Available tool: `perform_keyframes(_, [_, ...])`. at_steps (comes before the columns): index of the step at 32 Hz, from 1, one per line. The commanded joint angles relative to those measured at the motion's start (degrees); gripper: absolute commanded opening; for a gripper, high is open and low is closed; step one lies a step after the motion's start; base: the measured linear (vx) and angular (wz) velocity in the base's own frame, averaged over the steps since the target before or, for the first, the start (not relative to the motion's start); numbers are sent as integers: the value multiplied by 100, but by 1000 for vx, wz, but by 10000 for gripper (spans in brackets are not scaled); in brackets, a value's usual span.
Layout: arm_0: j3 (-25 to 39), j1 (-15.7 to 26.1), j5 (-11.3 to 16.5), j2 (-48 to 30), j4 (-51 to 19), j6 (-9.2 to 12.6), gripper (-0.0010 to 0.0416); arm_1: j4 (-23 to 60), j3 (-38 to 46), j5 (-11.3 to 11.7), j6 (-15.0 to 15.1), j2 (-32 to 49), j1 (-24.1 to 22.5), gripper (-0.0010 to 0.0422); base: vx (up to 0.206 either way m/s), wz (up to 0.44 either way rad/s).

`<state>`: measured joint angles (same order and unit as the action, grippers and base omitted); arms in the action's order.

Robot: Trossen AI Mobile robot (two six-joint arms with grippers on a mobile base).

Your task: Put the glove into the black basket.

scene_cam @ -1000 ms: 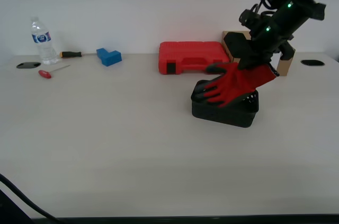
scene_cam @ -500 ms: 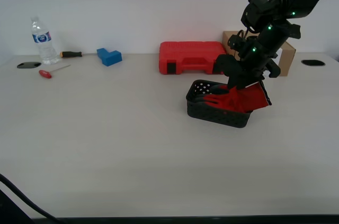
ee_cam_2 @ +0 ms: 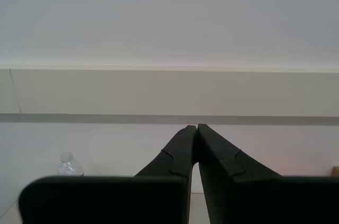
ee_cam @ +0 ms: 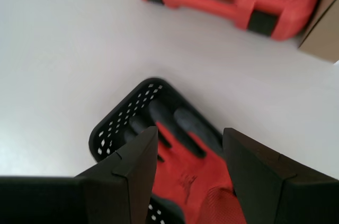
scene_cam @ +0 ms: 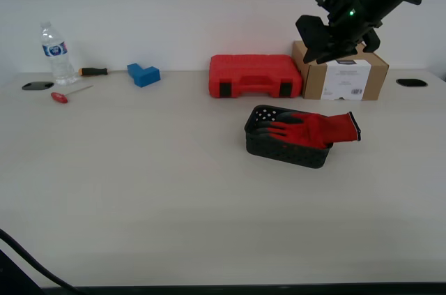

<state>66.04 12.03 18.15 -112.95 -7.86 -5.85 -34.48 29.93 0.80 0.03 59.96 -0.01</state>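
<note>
Glove (scene_cam: 313,130) released, now lying in the basket (scene_cam: 286,149).
My first gripper (scene_cam: 333,35) has lifted clear, jaws spread, empty; cuff overhangs rim. My second gripper (ee_cam_2: 194,144) pressed together.

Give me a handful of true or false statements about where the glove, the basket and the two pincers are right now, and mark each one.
1. The glove lies in the black basket with its cuff hanging over the rim. True.
2. My first pincer is clamped on the glove. False: it is open, above the glove, holding nothing.
3. My second pincer is shut and empty. True.
4. The basket sits on top of the red case. False: it stands on the table, in front of the case.
</note>
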Motion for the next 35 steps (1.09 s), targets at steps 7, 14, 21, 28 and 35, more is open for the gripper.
perform_keyframes(7, [-662,-868,2,1163,-33,-402,169,-33,7,2,2,2,2,0,0,0])
perform_keyframes(14, [-907,-968,-22,1257,-153,-420,170,-31,7,0,0,2,0,0,0,0])
perform_keyframes(21, [-905,-968,-22,1257,-136,-420,170,-31,7,0,2,2,2,0,0,0])
perform_keyframes(28, [-905,-968,-22,1257,-120,-420,169,-31,7,2,2,2,2,0,0,0])
perform_keyframes(35, [-905,-968,-22,1257,-118,-420,169,-31,7,0,0,2,2,0,0,0])
